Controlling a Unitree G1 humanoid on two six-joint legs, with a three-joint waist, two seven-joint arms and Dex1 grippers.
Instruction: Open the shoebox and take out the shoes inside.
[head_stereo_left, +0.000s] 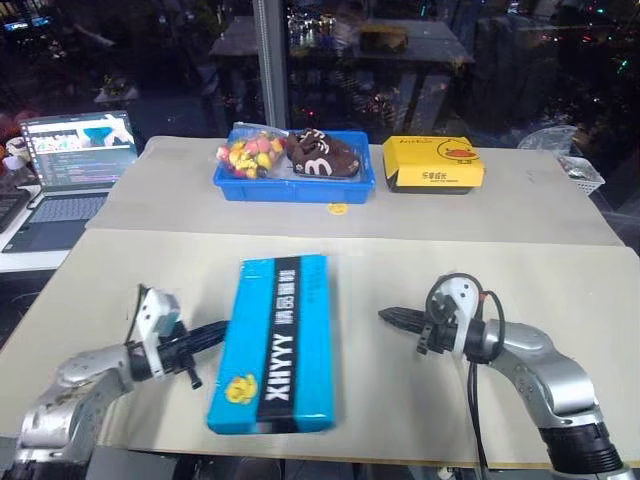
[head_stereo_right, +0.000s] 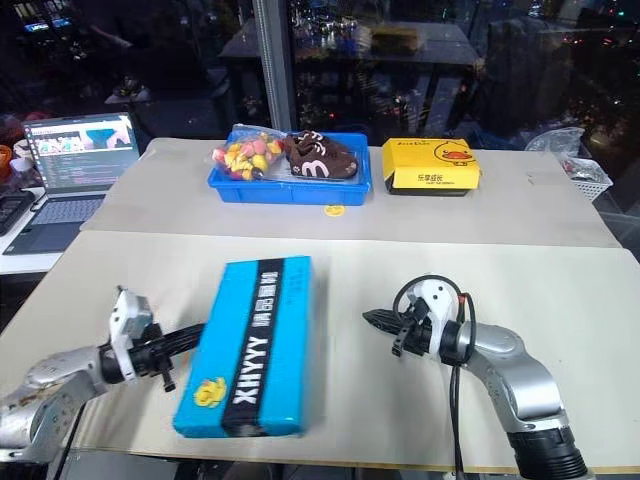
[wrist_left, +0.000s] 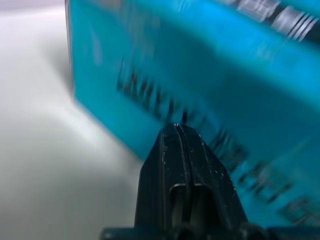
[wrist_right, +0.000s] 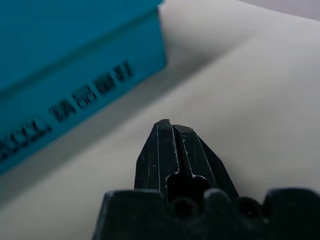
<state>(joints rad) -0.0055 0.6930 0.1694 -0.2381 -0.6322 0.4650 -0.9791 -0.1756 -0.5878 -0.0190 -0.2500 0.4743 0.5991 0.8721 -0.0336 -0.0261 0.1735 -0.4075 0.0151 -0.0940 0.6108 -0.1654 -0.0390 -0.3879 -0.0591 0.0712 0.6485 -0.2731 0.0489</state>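
Note:
The bright blue shoebox (head_stereo_left: 277, 340) lies closed on the near table, its black band with white lettering running lengthwise and a yellow duck logo at the near end. My left gripper (head_stereo_left: 222, 330) is shut, its tips right at the box's left long side; I cannot tell whether they touch. That side looms close ahead of the shut left gripper (wrist_left: 177, 127) in the left wrist view. My right gripper (head_stereo_left: 386, 316) is shut and empty, pointing at the box's right side with a gap of bare table between. The shoes are hidden.
On the far table stand a blue plastic tray (head_stereo_left: 293, 186) with a brown item and colourful items, and a yellow duck box (head_stereo_left: 433, 164). A small yellow disc (head_stereo_left: 337, 209) lies before the tray. An open laptop (head_stereo_left: 66, 160) sits far left, a white basket (head_stereo_left: 582, 172) far right.

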